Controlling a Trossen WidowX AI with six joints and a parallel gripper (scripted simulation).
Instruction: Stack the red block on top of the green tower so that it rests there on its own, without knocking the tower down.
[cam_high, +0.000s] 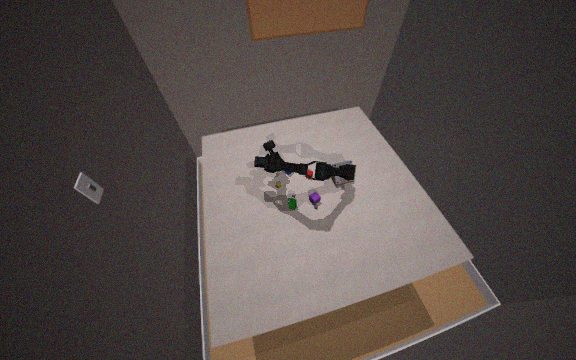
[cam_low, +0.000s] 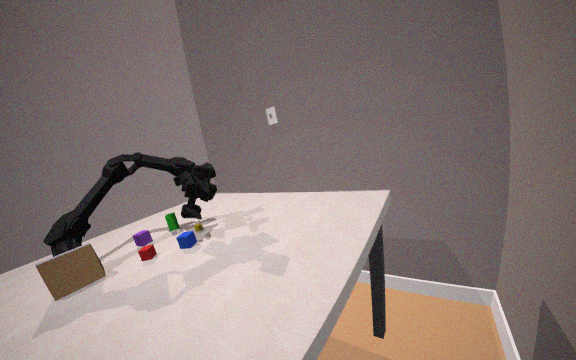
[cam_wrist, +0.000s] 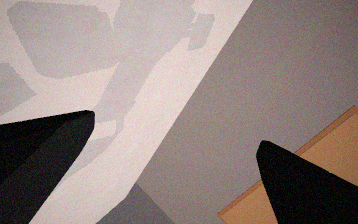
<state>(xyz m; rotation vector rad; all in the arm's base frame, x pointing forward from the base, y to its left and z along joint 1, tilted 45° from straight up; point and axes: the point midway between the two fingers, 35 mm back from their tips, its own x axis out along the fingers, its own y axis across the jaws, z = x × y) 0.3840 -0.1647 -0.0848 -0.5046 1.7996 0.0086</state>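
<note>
Gripper (cam_low: 191, 212) hangs above the counter (cam_low: 280, 235) w/ fingers spread wide, nothing btwn them; wrist view shows only bare counter, its edge & floor beyond. Red block (cam_low: 147, 252) sits on the counter near the arm's base side, just beside the purple block (cam_low: 142, 237), well apart from the gripper. Green tower (cam_low: 171, 221) stands upright nearby, w/ blue block (cam_low: 186, 239) & small yellow block (cam_low: 198, 227) close. Red block looks small, rigid, prob light, flat-faced: best pinched across two opposite side faces, mid-height. Purple neighbour crowds one side, so approach from above. Counter edge is far off; plenty of open room toward the front. Tower is narrow, likely tippy.
</note>
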